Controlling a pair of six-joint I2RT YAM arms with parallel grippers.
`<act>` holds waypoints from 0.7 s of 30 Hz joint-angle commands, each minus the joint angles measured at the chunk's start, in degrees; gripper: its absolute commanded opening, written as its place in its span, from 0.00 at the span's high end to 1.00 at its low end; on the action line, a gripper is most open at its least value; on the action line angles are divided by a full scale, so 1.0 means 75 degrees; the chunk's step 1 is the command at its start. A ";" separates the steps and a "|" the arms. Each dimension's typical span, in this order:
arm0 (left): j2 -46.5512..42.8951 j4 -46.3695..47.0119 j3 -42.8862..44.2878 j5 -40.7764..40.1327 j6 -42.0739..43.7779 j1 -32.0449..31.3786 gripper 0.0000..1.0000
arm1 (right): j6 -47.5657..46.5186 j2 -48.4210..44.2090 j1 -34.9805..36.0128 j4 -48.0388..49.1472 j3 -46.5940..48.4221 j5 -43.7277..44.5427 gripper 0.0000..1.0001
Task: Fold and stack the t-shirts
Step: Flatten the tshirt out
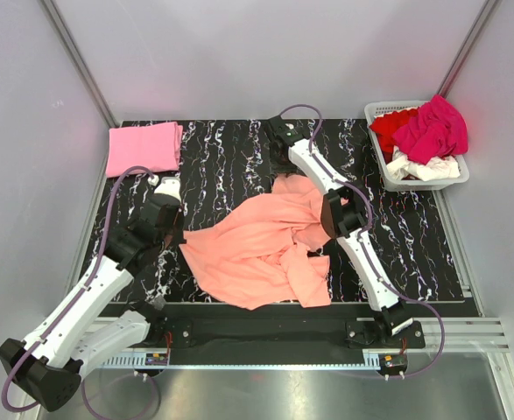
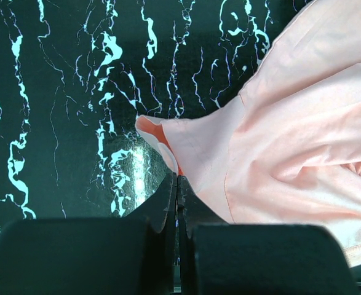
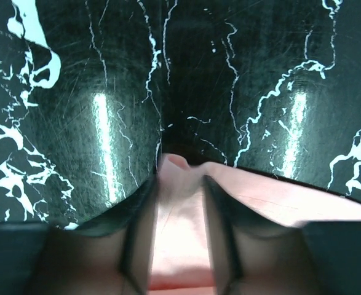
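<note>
While the left tool (image 2: 177, 179) pinches its edge, the salmon shirt (image 1: 248, 249) lies crumpled

Salmon t-shirt (image 1: 261, 249) lies crumpled centrally, pink t-shirt (image 1: 143, 147) folded far left.

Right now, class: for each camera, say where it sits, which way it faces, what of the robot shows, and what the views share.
Top external: above and behind the bases, looking down on the table; both arms show.
Left wrist: on the left arm, looking past the left gripper, pinched on an edge of the salmon shirt.
Right wrist: on the right arm, looking past the right gripper, that shirt between its closing fingers.
All three share the salmon shirt.
</note>
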 commanded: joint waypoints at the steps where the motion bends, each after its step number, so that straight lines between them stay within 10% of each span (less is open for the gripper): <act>1: -0.0084 0.0352 0.0031 0.0061 0.0108 0.0045 1.00 | -0.0031 0.0238 0.0016 -0.0038 0.0361 0.0198 0.61; 9: -0.0061 0.0329 0.0031 -0.0010 0.0108 0.0045 1.00 | -0.0125 0.0086 0.0016 0.0009 0.0210 -0.0060 1.00; 21: -0.0107 -0.0655 0.2276 -0.0584 0.0306 0.0045 1.00 | -0.0289 -0.4200 -0.0300 0.0267 -0.1315 0.0267 1.00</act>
